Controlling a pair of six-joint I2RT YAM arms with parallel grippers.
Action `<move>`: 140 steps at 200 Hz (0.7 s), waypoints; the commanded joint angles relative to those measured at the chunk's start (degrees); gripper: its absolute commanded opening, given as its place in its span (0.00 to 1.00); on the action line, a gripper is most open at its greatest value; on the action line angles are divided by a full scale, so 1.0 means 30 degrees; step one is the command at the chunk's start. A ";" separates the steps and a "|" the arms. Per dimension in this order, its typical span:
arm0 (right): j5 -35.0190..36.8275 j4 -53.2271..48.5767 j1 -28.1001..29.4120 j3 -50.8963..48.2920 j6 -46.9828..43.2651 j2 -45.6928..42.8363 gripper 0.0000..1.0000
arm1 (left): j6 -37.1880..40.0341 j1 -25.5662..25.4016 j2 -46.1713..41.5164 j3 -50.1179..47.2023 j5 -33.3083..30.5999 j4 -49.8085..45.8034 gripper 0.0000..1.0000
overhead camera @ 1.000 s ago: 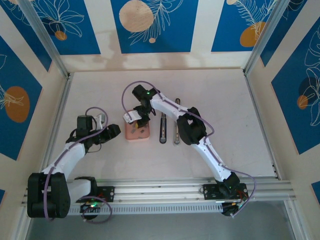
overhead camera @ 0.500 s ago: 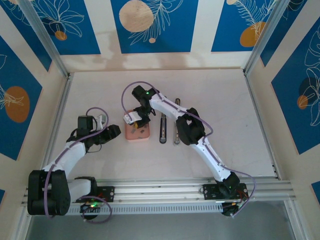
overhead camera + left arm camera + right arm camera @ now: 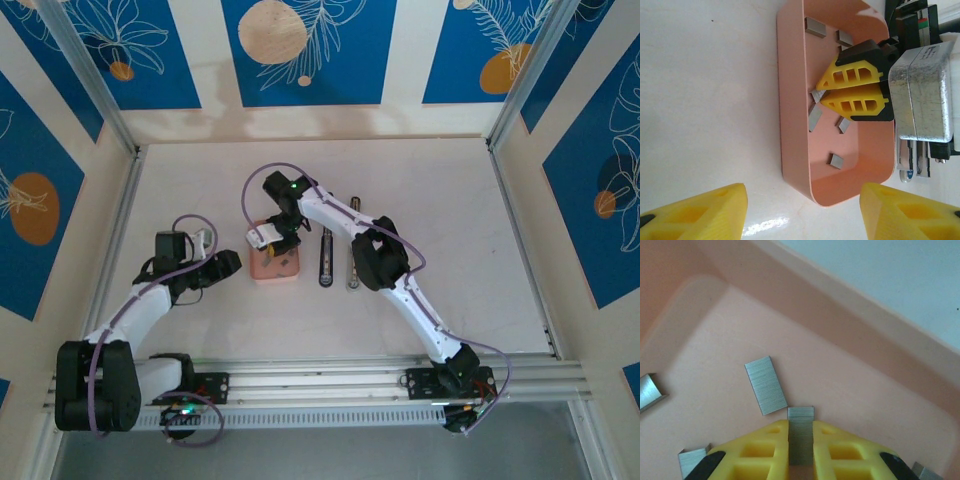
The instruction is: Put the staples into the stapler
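The salmon-pink box (image 3: 274,264) lies at mid-table, with several loose strips of staples (image 3: 836,161) on its floor. My right gripper (image 3: 801,426) reaches down into the box (image 3: 850,390) and is shut on one grey strip of staples (image 3: 801,440), held edge-on between the yellow fingers. Another strip (image 3: 765,385) lies flat just left of it. The left wrist view has the right gripper (image 3: 819,92) inside the box (image 3: 792,125). My left gripper (image 3: 802,210) hovers open just short of the box's near end, left of it in the top view (image 3: 228,263). The stapler's black bar (image 3: 326,258) and silvery-white bar (image 3: 353,258) lie right of the box.
The white table (image 3: 450,230) is walled on three sides by blue-and-cream panels, with metal rails along the edges. The right arm's silver wrist block (image 3: 922,95) hangs over the box's back left part and leaves most of the stapler (image 3: 914,161) in view.
The right gripper's fingers have closed onto a staple strip inside the box. The left arm has stayed put, open.
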 commanded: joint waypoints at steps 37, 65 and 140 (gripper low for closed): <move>-0.0984 0.1966 -0.0102 -0.3510 0.1558 -0.4234 0.14 | 0.0485 0.0186 -0.1532 0.0309 -0.0472 -0.1164 0.61; -0.1261 0.3471 -0.0299 -0.6374 0.3389 -0.6563 0.15 | 0.0371 0.0059 -0.2027 0.0563 -0.0489 -0.1634 0.60; -0.1024 0.9847 -0.1296 -1.7360 1.2405 -1.5074 0.12 | 0.0129 -0.2934 -0.1746 0.1571 -0.2303 -0.0563 0.59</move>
